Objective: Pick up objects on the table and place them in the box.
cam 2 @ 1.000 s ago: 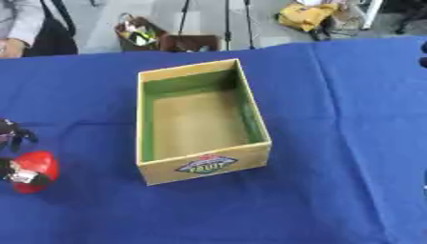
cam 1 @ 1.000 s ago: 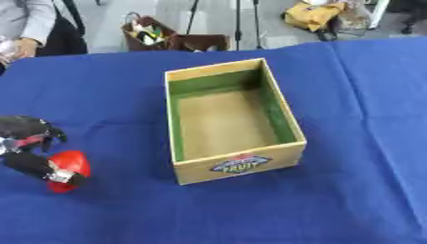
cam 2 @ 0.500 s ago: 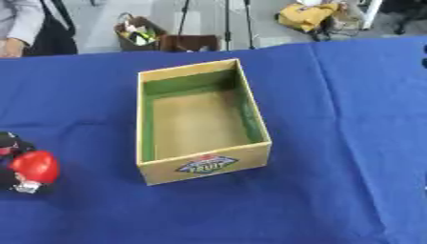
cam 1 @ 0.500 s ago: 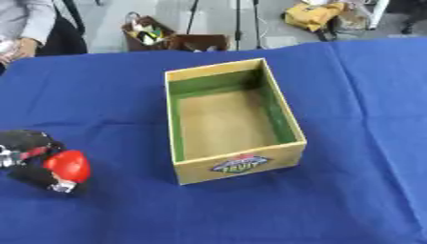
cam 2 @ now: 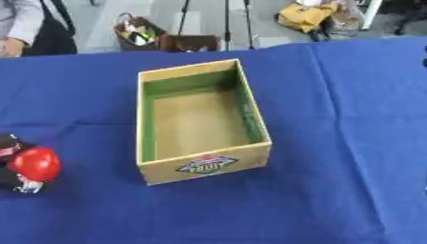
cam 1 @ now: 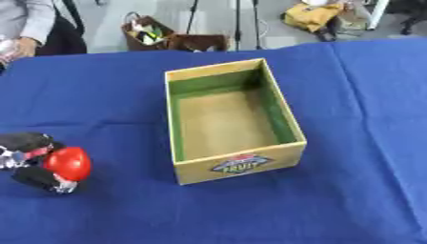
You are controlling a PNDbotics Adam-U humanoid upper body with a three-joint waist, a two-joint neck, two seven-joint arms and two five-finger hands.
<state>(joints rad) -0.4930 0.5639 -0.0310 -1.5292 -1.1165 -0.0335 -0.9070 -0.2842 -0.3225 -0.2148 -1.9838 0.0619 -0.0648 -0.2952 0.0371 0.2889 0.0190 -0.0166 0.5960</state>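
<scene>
Right now my left hand [cam 1: 33,162] has its fingers curled round a red round object [cam 1: 67,163], low over the blue worktop [cam 1: 350,95]; the open box [cam 1: 229,119] lies off to the hand's right, long axis running away from me, inside bare, with clear cloth between

Both head eyes look steeply down at the box [cam 1: 233,119] on the table [cam 1: 367,86], views nearly identical.
</scene>
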